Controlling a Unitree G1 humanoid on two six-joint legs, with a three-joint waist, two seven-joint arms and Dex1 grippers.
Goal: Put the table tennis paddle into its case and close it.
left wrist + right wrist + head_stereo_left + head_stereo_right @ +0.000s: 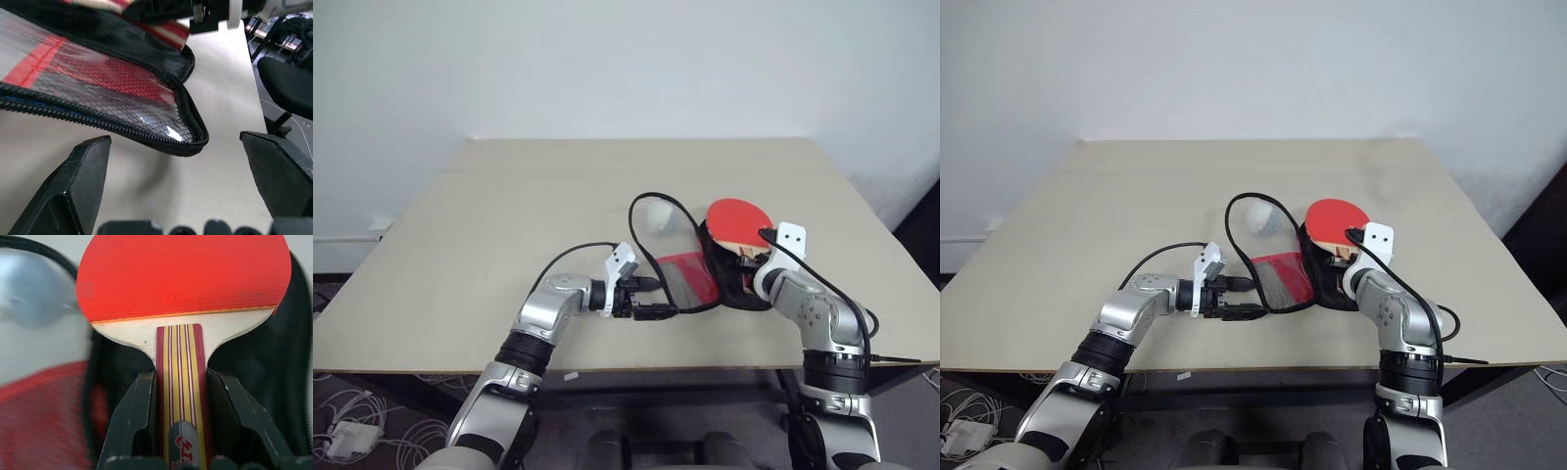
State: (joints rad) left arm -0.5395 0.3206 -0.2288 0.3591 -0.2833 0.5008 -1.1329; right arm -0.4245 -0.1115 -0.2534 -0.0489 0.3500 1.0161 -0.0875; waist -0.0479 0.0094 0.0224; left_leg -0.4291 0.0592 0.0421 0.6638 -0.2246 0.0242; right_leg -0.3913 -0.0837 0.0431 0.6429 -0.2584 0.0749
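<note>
Lying open on the near right part of the table (509, 196), the case (690, 279) spreads in two flaps: a clear flap with red mesh and a black zipper rim on the left, and a black fabric flap on the right. Its corner closest to the left gripper (651, 299) is rounded, and the zipper teeth run along that edge. The left gripper's fingers (73, 186) stand wide apart and released, just beside that corner without touching it; bare beige tabletop shows between them. A small white ball (658, 217) shows through the far part of the clear flap, inside the loop of the black rim.

The right gripper (178, 396) has its fingers clenched on the striped wooden handle of the paddle (736, 220), one finger on each side. The paddle's round face is smooth bright red rubber over pale wood, and it hangs over the black flap, at the far right end of the case. Whether it touches the fabric cannot be told.

The table is a flat matte surface with straight edges; its left half and far part lie open, and the case sits close to the near edge. A plain pale wall (626, 59) stands behind.
</note>
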